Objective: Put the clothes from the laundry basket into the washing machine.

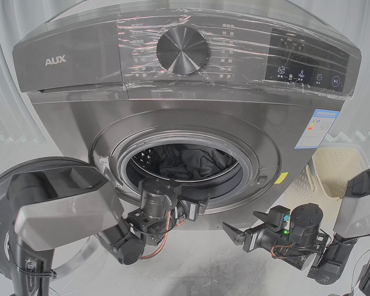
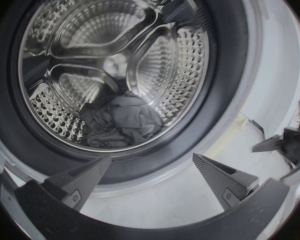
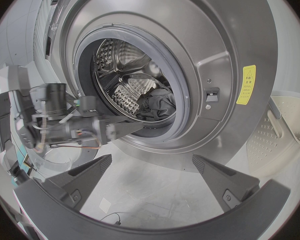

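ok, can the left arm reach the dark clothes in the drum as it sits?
Probably yes: left pincer sits open at the opening, nothing between it and the dark clothes in the drum.

Open drum (image 2: 100, 27), clothes (image 2: 123, 120) low inside

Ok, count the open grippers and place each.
2. The left gripper is at the mouth of the drum; the right gripper is lower, in front of the washer, left of the basket. None hidden.
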